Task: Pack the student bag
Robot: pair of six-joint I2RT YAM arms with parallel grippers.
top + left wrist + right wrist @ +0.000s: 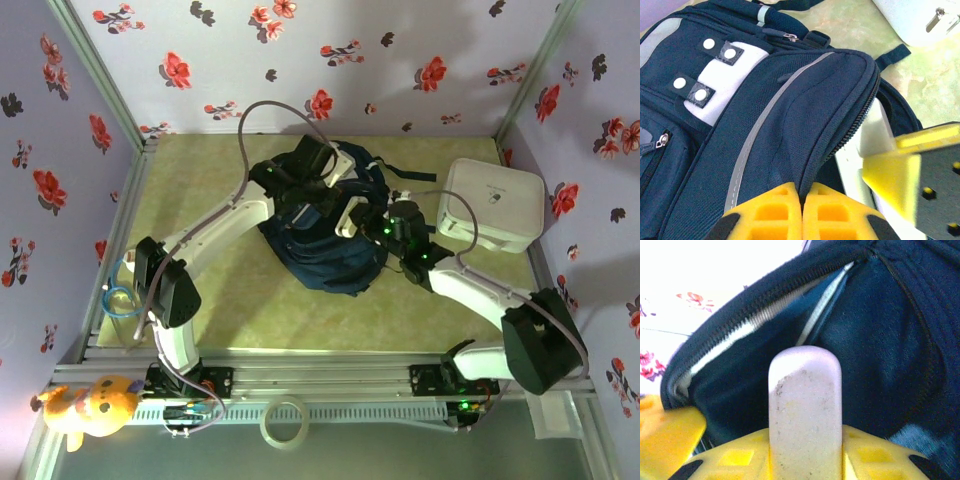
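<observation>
one student bag (320,262) lies mid-surface (220,300), w/ 1 white box (493,205) near on its right; well apart at the near edge are 1 tape roll (284,421) and 1 orange plush toy (95,405), plus 1 clear blue-rimmed cup (122,305) at the left edge. 2 tools work the bag: left tool (801,197) pressed together on fabric by the open zipper, right tool (805,445) pinching 1 white flat round-ended item (805,390) at the bag's mouth, w/ the zipper edge arching just over it.
</observation>
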